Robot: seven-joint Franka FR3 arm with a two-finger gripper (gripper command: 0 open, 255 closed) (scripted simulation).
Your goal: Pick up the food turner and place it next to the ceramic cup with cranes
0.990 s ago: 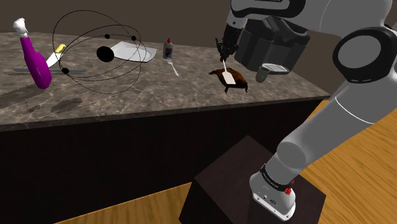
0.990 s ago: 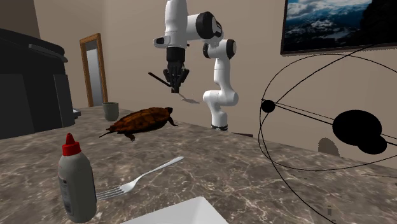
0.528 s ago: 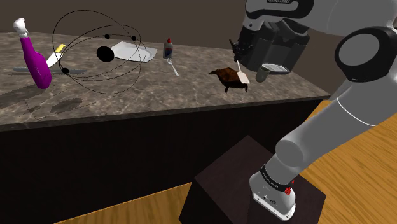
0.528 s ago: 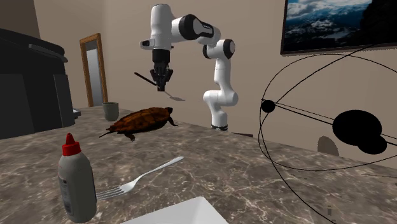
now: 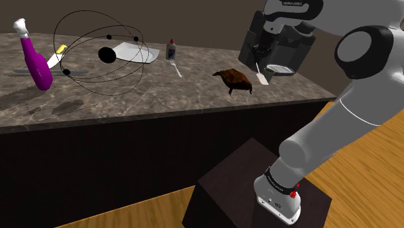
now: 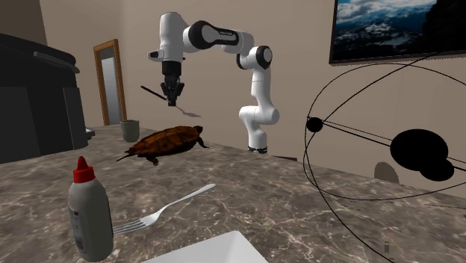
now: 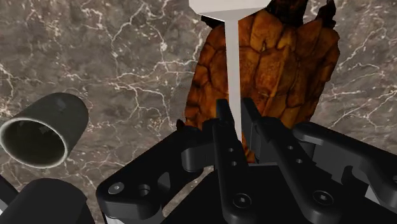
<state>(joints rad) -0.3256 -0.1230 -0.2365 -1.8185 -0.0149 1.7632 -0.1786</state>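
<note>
1. Worktop (image 5: 162, 97): dark veined stone surface that carries all the loose things.
2. Arm (image 5: 362, 97): white with dark joints, rising from the dark box stand (image 5: 259, 194) and bending over the worktop's end nearest the stand.
3. Wire sphere (image 5: 103, 55): thin black rings with black balls, towards the shoulder view's left, beside a purple bottle.
4. Turtle figure (image 6: 166, 140): brown, patterned shell, resting on the worktop below the hand.
5. Glue bottle (image 6: 89, 213) and fork (image 6: 168, 208): close together, well apart from the turtle figure, near a white plate (image 5: 136, 53).
6. Cup (image 6: 130, 130): plain grey-green, upright, open mouth up, just beside the turtle figure.
7. Food turner (image 6: 187, 111): in the air above the worktop, tilted, with the dark handle end high and the pale blade low. In the wrist view its pale shaft (image 7: 233, 70) runs out over the turtle's shell, with the cup (image 7: 43, 127) off to one side.
8. Jaws: clenched on the food turner's shaft, one black finger on each side.
</note>
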